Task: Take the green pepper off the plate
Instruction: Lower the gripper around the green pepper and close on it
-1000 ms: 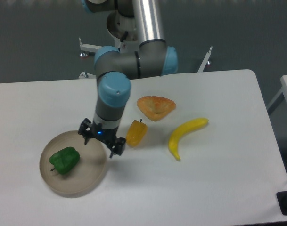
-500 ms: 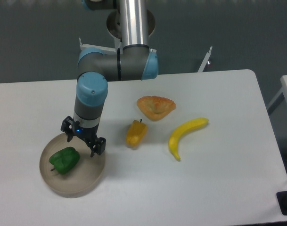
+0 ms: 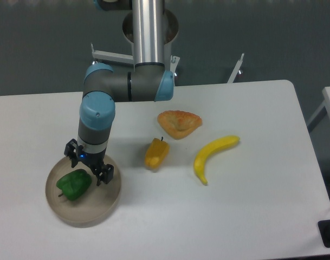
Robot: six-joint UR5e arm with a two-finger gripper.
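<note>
Compared with the frame half a second earlier, the arm has swung further toward 9 o'clock, and the gripper now hangs over the upper part of the plate rather than at its 1 o'clock rim; the things on the table lie where they lay before. The gripper is spread wide, its two black fingers apart and holding nothing. The green pepper sits on the left half of the plate, at about 7 o'clock from the gripper and just beside it; whether a fingertip touches the pepper cannot be told from this view. Counted out, there is one green pepper, one plate, one yellow-orange pepper near the middle of the table, one banana at 3 o'clock from that pepper, and one piece of orange-brown pastry at 12 to 1 o'clock from it, each apart from the others.
</note>
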